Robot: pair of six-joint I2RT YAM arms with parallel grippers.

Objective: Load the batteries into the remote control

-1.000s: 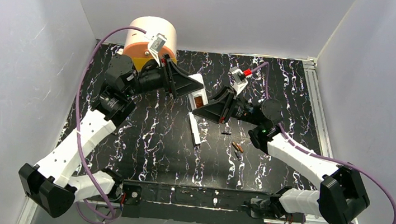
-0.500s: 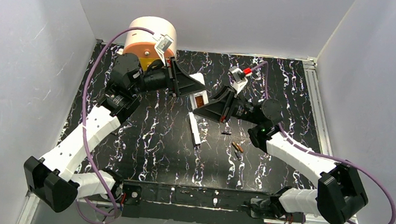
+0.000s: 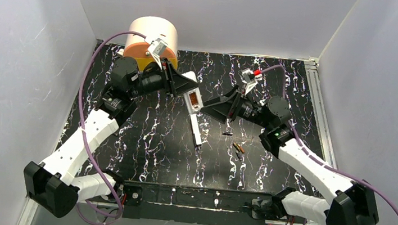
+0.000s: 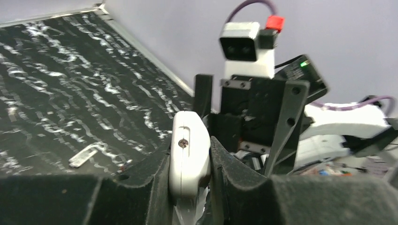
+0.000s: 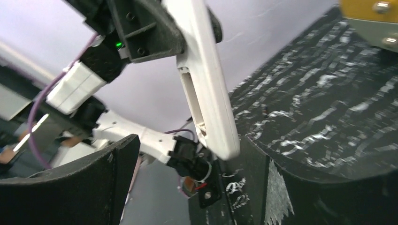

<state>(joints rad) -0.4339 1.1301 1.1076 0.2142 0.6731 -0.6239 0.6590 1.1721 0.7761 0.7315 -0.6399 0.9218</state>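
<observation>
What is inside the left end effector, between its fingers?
The left end effector clamps the white remote control edge-on; its gripped part is covered by the fingers.

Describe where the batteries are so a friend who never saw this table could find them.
Start at the black marbled table and find the long white bar lying near its middle. Just right of its near end lie the batteries, two tiny cylinders side by side. Their copper-orange colour sets them apart from the small black piece nearby.
</observation>
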